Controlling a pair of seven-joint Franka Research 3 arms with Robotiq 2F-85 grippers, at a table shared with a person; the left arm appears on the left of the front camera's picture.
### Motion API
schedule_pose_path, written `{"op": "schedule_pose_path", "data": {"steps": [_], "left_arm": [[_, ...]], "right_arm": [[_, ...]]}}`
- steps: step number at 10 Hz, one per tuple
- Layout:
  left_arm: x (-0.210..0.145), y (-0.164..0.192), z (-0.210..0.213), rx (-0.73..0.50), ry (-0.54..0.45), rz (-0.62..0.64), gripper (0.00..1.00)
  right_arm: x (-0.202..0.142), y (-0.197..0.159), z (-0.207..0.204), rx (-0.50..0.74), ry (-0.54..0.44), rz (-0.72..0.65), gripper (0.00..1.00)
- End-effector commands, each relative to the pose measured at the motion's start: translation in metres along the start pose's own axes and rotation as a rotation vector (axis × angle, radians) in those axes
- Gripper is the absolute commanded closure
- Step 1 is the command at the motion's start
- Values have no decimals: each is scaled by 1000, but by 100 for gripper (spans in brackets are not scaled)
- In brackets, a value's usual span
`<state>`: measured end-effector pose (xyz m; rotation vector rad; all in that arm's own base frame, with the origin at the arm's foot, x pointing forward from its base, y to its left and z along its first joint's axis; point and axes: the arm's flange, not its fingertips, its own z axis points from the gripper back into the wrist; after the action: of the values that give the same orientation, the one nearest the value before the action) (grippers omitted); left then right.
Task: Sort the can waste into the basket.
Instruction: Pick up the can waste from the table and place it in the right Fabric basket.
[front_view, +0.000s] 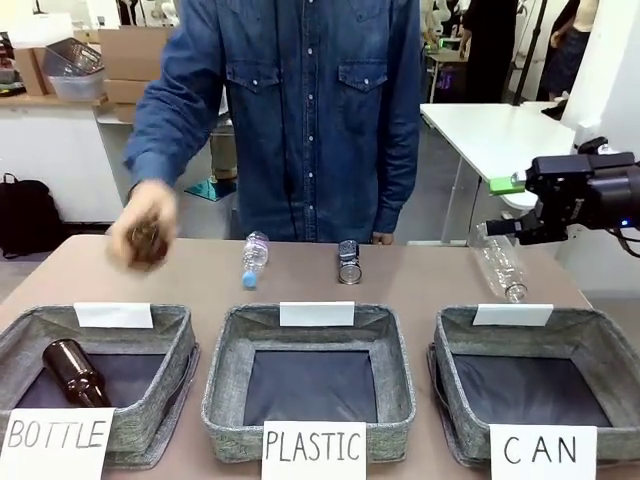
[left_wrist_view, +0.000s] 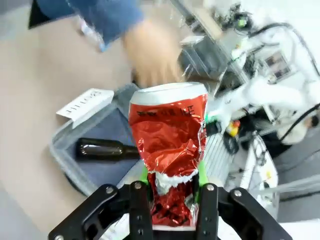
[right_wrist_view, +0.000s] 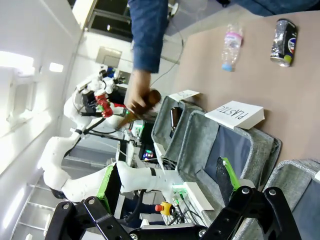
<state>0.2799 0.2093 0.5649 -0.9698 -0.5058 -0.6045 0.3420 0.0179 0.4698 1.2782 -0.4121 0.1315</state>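
**Front view.** A tan table (front_view: 420, 285) spans the frame. Behind it stands a person in a denim shirt, and a white table (front_view: 500, 130) sits at upper right.

- Three grey fabric baskets line the lower edge.
- The BOTTLE basket (front_view: 30, 325), lower left, contains one brown glass bottle (front_view: 75, 372).
- The PLASTIC basket (front_view: 225, 390), centre, and the CAN basket (front_view: 600, 335), lower right, contain nothing.
- The dark can (front_view: 348, 262) lies on its side at frame centre, one end toward the baskets, just beyond the PLASTIC basket. A small plastic bottle (front_view: 253, 260) lies to its left.
- The person's hand (front_view: 145, 235), blurred at left, grips a brown object.
- The right gripper (front_view: 505, 207), at the right edge, has its fingers spread apart and grips nothing.
- A clear plastic bottle (front_view: 497, 262) sits tilted just below the right gripper. Contact cannot be determined.

**Left wrist view.**

- The left gripper (left_wrist_view: 172, 187) is clamped on the red can (left_wrist_view: 167, 130).
- The red can is dented. Its long axis runs along the fingers, with the silver end toward the top of the frame.
- The BOTTLE basket with its brown bottle lies below, at centre left.

**Right wrist view.**

- The frame is rolled, and the table occupies the upper right.
- The dark can lies on its side at upper right, long axis near vertical in the frame.
- The grey baskets run along the lower right.
- The right gripper's green pads (right_wrist_view: 227, 172) stand wide apart.
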Motion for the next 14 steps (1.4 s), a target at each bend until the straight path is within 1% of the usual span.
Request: {"op": "schedule_pose_path", "data": {"steps": [1, 2, 4, 8, 9, 10, 11, 12, 13, 14], "left_arm": [[-20, 0, 20, -17, -191, 5, 100], [-30, 3, 26, -38, -215, 17, 100], [-37, 7, 31, -98, -203, -19, 100], [-35, 13, 34, -124, -184, -22, 100], [-29, 17, 26, -137, -158, -28, 100], [-8, 35, -2, -175, -75, -11, 100], [17, 56, -42, -194, 22, -7, 100], [47, 73, -89, -224, 140, -19, 100], [79, 82, -143, -284, 288, -62, 100], [112, 82, -205, -329, 459, -132, 100]], "right_arm": [[3, 1, -3, 22, -15, 6, 0], [3, 1, -3, 22, -15, 6, 0], [3, 1, -3, 22, -15, 6, 0], [3, 1, -3, 22, -15, 6, 0], [3, 1, -3, 22, -15, 6, 0], [3, 1, -3, 22, -15, 6, 0], [0, 0, 0, 0, 0, 0, 0], [0, 37, 32, -91, -85, 77, 0], [-4, 71, 69, -185, -145, 129, 0], [-16, 102, 109, -258, -176, 145, 0]]}}
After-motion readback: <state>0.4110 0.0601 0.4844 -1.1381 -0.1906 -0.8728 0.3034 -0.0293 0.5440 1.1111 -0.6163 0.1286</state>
